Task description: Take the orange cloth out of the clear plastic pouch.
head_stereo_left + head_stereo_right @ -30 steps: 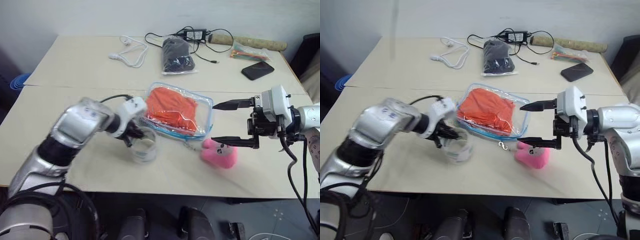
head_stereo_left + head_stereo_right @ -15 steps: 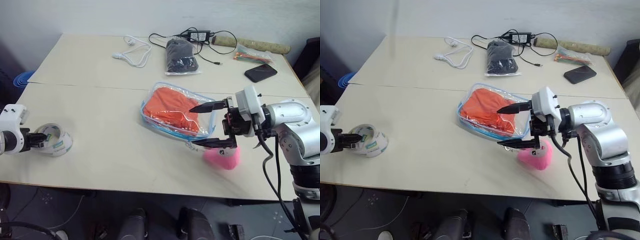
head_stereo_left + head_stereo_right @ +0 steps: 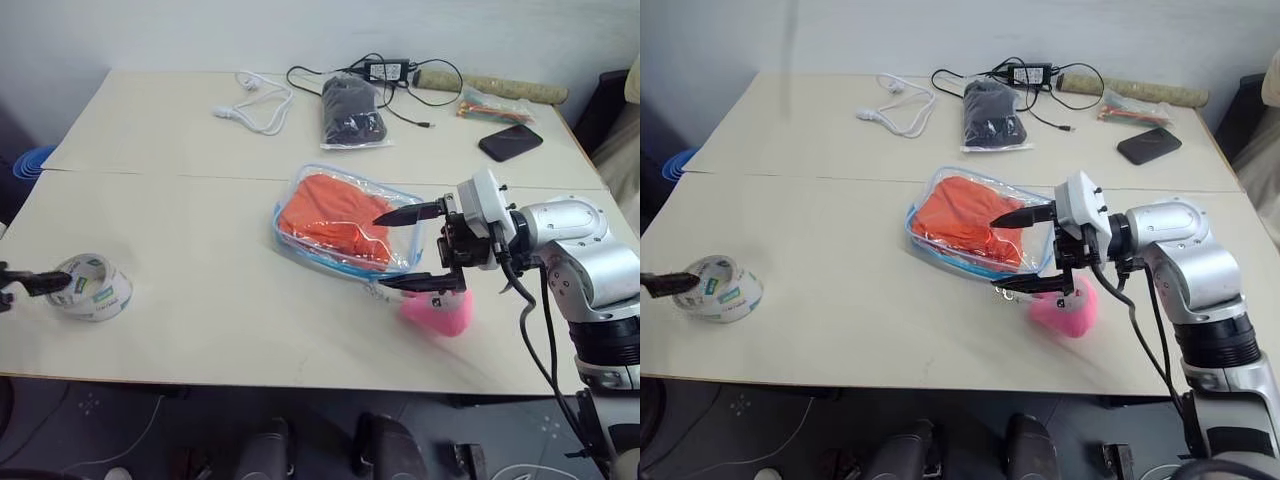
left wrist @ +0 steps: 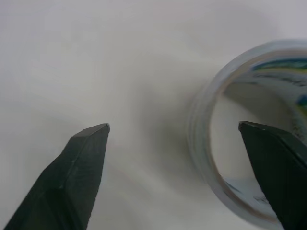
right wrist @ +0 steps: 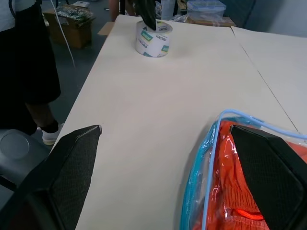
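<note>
A: Left eye view: bright orange wrinkled folded cloth [image 3: 333,216] sits inside the clear flat plastic pouch with blue zipper trim [image 3: 410,236], just ahead of the right gripper [image 3: 407,247], jaws wide, empty.

B: Handling?

A: Probably light, floppy; plastic likely slick. Pinch the cloth at the pouch mouth.

B: Room?

A: Bare tabletop around. Left gripper [image 4: 175,134] spread wide astride the white tape roll's [image 3: 92,287] wall, well apart.
</note>
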### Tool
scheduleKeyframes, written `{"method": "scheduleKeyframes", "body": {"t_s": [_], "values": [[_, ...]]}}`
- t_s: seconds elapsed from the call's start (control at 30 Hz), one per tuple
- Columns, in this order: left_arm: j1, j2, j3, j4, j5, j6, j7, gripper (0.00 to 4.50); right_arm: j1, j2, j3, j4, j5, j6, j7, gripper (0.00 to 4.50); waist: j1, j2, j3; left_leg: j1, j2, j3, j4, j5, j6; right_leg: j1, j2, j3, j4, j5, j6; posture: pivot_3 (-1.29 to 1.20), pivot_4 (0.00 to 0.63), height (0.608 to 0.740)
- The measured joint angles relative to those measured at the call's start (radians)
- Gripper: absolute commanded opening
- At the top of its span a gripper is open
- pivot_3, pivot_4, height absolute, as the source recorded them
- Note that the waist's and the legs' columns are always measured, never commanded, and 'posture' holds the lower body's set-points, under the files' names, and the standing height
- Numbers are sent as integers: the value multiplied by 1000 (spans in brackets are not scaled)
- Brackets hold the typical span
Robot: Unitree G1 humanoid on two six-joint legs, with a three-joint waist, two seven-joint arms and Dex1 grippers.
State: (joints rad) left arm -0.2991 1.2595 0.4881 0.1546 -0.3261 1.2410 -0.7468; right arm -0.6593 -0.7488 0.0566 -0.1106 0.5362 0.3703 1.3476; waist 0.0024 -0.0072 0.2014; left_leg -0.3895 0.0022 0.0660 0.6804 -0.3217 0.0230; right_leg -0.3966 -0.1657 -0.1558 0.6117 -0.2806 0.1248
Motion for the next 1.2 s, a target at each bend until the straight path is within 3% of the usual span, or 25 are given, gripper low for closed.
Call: {"method": "scheduleKeyframes", "body": {"t_s": [0.1, 0.23, 0.33, 0.43, 0.53, 0.67, 0.87, 1.03, 1.2], "values": [[17, 85, 53, -104, -64, -42, -138, 4469, 20, -3, -14, -5, 0, 4, -18, 4500, 0, 0, 0, 0, 0, 0, 0, 0, 0, 0, 0, 0, 0, 0, 0, 0, 150, 740], [-64, 101, 66, -253, -173, -253, -338, 4469, 47, -30, -41, -16, 3, 26, -39, 4500, 0, 0, 0, 0, 1, 1, 0, -1, -1, 0, 0, 1, -1, 0, 0, 0, 150, 740], [-217, 67, -78, -377, -210, -419, -376, 4469, 57, -45, -63, -41, 8, 43, -47, 4500, 1, 1, 0, 0, -1, 2, 0, -1, -1, 0, 0, 2, 0, 0, 0, 0, 150, 740], [-317, -39, -357, -407, -76, -672, -411, 4469, 70, -62, -75, -52, 10, 48, -60, 4500, 2, 4, -1, 1, -5, 10, 0, 0, -1, 0, 1, 1, 1, 0, 0, 0, 150, 740], [-404, -181, -615, -294, 130, -926, -423, 4469, 82, -68, -92, -69, 15, 62, -83, 4500, 7, 3, 0, 0, -5, 12, 1, 0, -1, -1, 2, 1, 1, 0, 0, 0, 150, 740], [-551, -368, -792, -40, 338, -1184, -389, 4469, 111, -78, -122, -118, 26, 85, -120, 4500, 16, 3, 0, -2, -5, 12, 2, -1, 1, -1, 2, 1, -1, 0, 0, 0, 150, 740], [-670, -546, -851, 321, 498, -1441, -249, 4469, 177, -90, -165, -186, 45, 121, -176, 4500, 23, 2, 0, -2, -5, 12, 3, -1, 2, -1, 1, 0, -1, 0, 1, 0, 150, 740], [-706, -635, -872, 503, 560, -1550, -221, 4469, 203, -104, -189, -212, 58, 142, -206, 4500, 22, 1, 0, -2, -5, 12, 3, -1, 2, -1, 1, 0, 0, 0, 1, 0, 150, 740], [-735, -679, -871, 571, 572, -1593, -206, 3281, 211, -104, -190, -227, 65, 154, -219, 4500, 21, 1, 0, -2, -5, 11, 3, -1, 2, -1, 1, 0, 0, 0, 1, 0, 150, 740]]}}
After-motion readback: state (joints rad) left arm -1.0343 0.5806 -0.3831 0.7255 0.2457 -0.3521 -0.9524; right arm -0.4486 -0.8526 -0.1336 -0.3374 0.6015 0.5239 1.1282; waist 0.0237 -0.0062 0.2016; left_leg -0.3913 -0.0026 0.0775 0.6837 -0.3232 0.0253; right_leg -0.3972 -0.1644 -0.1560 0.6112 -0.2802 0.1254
